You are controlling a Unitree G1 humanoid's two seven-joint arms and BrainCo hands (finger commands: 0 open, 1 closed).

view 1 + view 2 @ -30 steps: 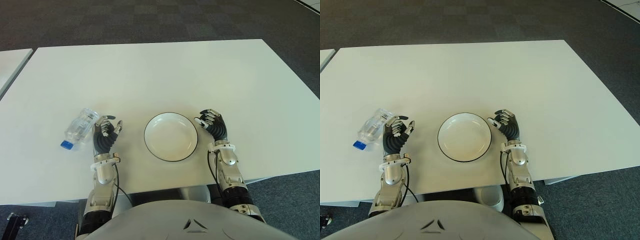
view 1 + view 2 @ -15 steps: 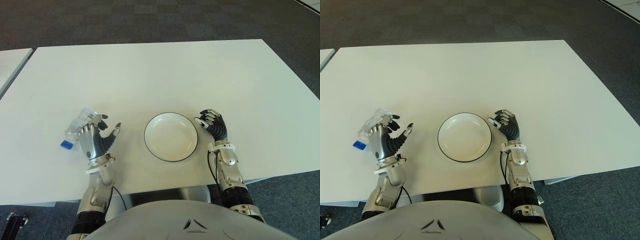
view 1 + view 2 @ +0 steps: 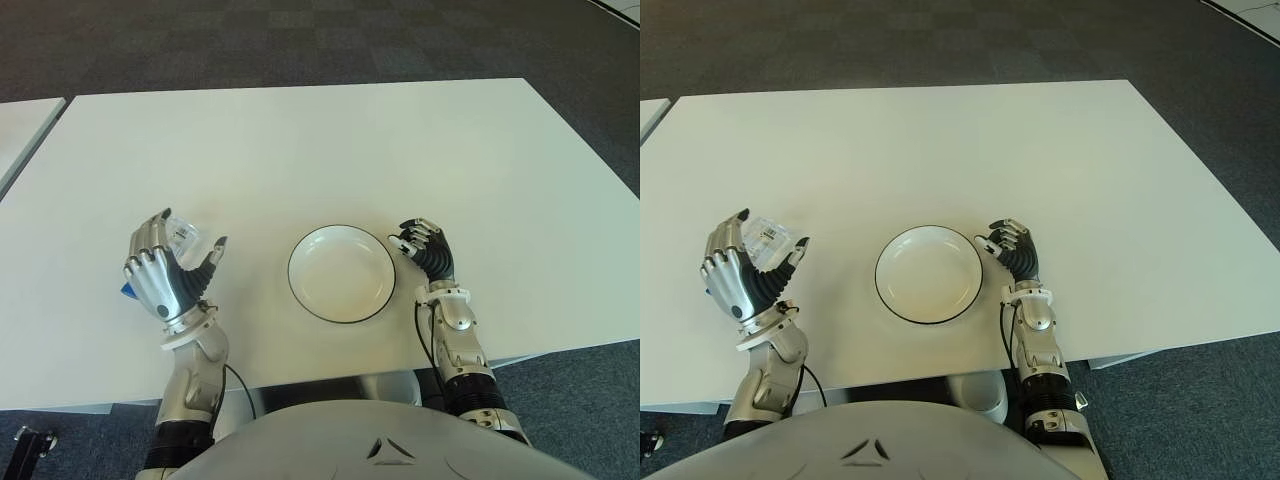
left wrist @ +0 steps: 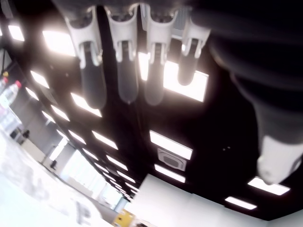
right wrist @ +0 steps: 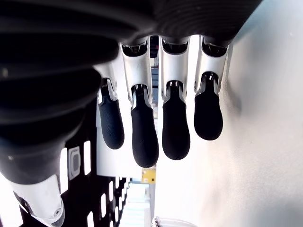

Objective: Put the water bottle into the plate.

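Table (image 3: 330,140): bare apart from the task items. Plate (image 3: 341,273) sits empty — placement not done. Left hand (image 3: 160,275) is raised, fingers spread, grasping nothing. Right hand (image 3: 425,250), relaxed, beside the plate's right rim. Water bottle (image 3: 185,238) lies on the table behind the left hand — grasp and transfer remain.

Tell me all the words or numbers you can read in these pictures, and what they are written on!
None can be read.
The water bottle, lying on the table behind the raised left hand, has a label with dark marks: too small to read.
The plate is plain, no writing.
The right hand, beside the plate on its right, shows no writing.
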